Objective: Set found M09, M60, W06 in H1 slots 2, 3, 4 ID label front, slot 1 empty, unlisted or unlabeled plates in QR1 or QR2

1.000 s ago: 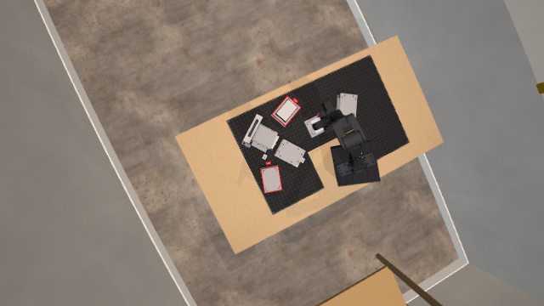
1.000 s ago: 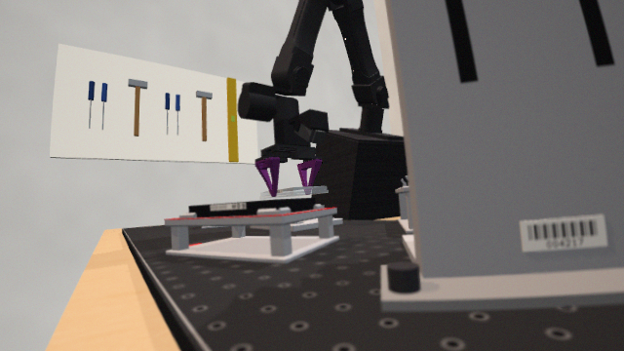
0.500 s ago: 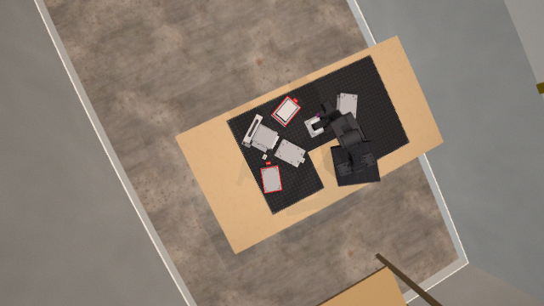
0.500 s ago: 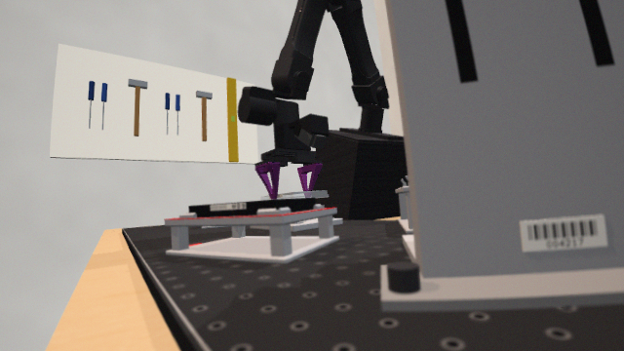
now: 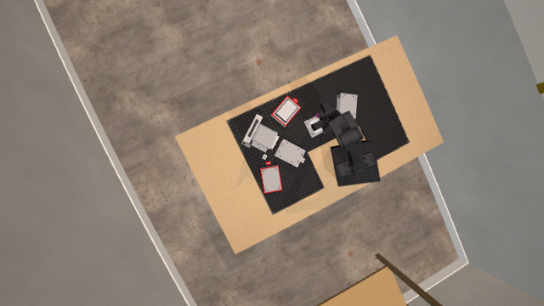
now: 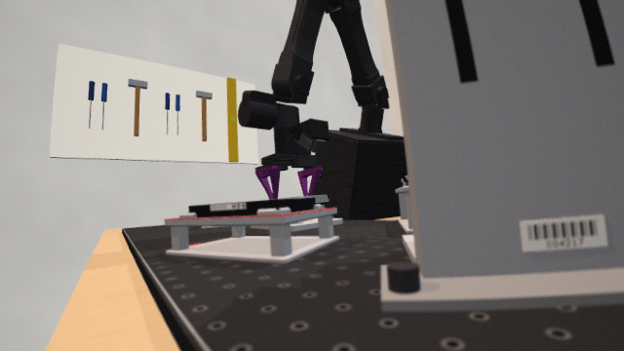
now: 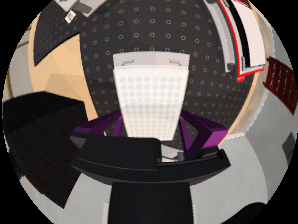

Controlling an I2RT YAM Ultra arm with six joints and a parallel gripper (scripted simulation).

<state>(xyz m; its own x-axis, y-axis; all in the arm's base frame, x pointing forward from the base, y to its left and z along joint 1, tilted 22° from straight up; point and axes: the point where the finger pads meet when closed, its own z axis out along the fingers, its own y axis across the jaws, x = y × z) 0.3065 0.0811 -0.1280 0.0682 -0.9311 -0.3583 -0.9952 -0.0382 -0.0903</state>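
My gripper (image 6: 289,187) is shut on a white well plate (image 7: 149,99), with the purple fingers on its two long sides. In the overhead view the gripper (image 5: 318,120) holds the plate just over a small grey nest (image 5: 314,127) in front of the arm's base. In the side view only the plate's thin grey edge (image 6: 312,198) shows, level with the fingertips. I cannot tell whether it touches the nest. A dark-sided plate (image 6: 229,207) (image 5: 286,110) with a label on its near side lies on a red-edged quarantine nest. The plate hotel H1 (image 5: 259,136) stands at the left of the mat.
A second red-edged nest (image 5: 271,178) lies empty near the mat's front. A grey nest (image 5: 290,153) sits beside the hotel and another (image 5: 347,104) behind the arm. The arm's black base (image 5: 354,163) stands at the right. The hotel's grey wall (image 6: 507,136) fills the side view's right.
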